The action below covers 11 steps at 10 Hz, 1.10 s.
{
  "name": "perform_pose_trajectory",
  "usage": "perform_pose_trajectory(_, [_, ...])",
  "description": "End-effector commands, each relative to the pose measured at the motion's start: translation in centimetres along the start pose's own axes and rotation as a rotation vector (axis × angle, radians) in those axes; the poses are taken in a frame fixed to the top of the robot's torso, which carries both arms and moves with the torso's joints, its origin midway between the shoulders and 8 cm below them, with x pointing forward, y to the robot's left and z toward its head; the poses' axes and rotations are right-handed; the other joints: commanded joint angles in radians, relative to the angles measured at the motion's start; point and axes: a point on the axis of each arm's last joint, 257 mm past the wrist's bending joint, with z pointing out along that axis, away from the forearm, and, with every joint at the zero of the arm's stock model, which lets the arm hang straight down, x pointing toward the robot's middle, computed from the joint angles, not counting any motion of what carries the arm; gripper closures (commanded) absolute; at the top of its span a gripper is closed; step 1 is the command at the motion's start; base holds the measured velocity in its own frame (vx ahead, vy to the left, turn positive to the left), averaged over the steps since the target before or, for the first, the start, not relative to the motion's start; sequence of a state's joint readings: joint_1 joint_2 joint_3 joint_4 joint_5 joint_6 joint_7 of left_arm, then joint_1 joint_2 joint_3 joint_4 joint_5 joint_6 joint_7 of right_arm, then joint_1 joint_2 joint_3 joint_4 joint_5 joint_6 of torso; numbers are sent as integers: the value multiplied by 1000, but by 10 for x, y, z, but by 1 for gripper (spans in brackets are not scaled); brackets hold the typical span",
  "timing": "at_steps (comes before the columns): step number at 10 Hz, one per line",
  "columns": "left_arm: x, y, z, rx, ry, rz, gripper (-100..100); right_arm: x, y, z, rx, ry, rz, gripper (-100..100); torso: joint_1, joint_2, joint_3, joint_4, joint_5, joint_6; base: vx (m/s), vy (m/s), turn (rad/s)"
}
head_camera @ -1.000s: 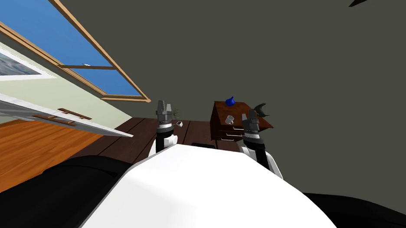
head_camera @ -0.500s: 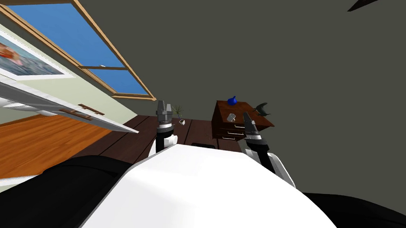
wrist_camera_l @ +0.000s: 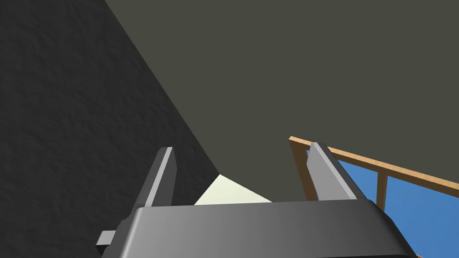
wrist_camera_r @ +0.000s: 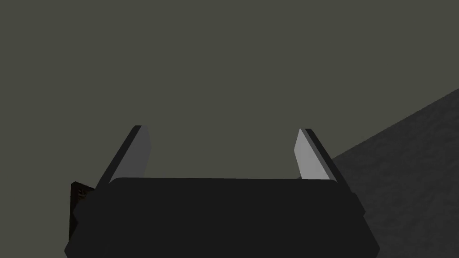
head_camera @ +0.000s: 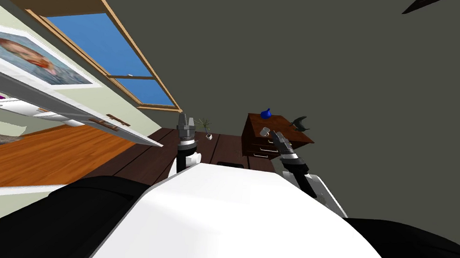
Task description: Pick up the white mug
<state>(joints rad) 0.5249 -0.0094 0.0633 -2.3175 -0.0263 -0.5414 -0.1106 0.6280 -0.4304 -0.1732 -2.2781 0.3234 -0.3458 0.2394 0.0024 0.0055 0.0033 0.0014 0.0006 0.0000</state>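
Left gripper (wrist_camera_l: 242, 150) raised in front of the chest, fingers spread, nothing between them. Right gripper (wrist_camera_r: 219, 130) also open and empty; its wrist view has grey wall between the fingers and a dresser (wrist_camera_r: 79, 192) sliver beside the body. Head view: right fingertips just beside the white mug (head_camera: 265, 131) near the dresser top's front edge. Blue vase (head_camera: 266, 113) and dark figurine (head_camera: 300, 123) sit farther back, apart from the mug.

right claw (head_camera: 276, 134) fingers spread, gap between them free | white mug (head_camera: 265, 131) near the claw tip, on its left, apart from it, atop the brown drawer chest (head_camera: 254, 142) | blue vase (head_camera: 265, 113) beyond the mug | dark figurine (head_camera: 300, 123) to the claw's right, farther back | left claw (head_camera: 186, 118) spread, potted plant (head_camera: 205, 125) off its right
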Motion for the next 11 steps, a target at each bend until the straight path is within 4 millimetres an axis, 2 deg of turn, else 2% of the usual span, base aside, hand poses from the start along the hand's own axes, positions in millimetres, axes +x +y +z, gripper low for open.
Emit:
perform_pose_trajectory(1, [0,0,0,0,0,0,0,4,-4,-3,2,22,-61,-100,0,0,0,0,0,0,-57,34,43])
perform_pose_trajectory(3, [0,0,0,0,0,0,0,15,-18,-9,3,96,-225,-100,-1,-2,-1,0,0,0,-48,41,75])
perform_pose_trajectory(4, [0,0,0,0,0,0,0,15,-18,-9,3,96,-232,-100,-1,-2,-1,0,0,0,-39,24,34])
perform_pose_trajectory(8, [0,0,0,0,0,0,0,41,-55,-27,-15,258,-547,-100,-1,-4,-2,-1,0,0,-32,35,76])
perform_pose_trajectory(9, [0,0,0,0,0,0,0,41,-54,-27,-19,261,-560,-100,-2,-4,-2,-1,0,0,-8,16,23])
perform_pose_trajectory(11, [0,0,0,0,0,0,0,55,-77,-39,-40,349,-707,-100,-3,-6,-3,-1,-1,0,14,11,69])
